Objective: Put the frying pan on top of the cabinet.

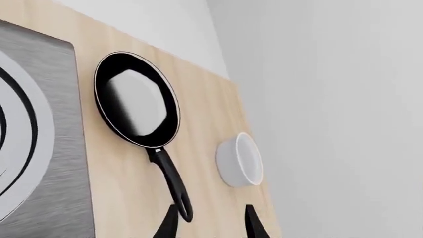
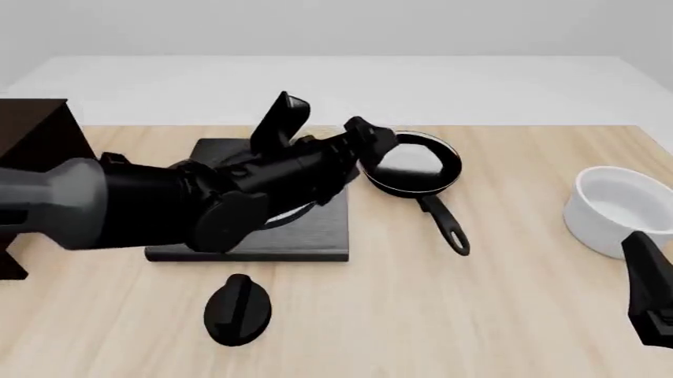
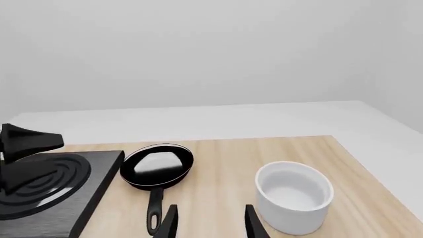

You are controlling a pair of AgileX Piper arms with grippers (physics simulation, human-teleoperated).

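My left tool [image 1: 210,220], jaws apart, hangs high over the stove plate, left of the pan [image 2: 412,167]; a close now would touch nothing.

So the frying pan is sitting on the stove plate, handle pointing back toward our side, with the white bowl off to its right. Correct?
Not quite. The frying pan sits on the bare wooden table, just right of the stove plate, not on it; the front view shows this. The rest holds: its handle points back toward the arms' side, and the white bowl stands off to its right.
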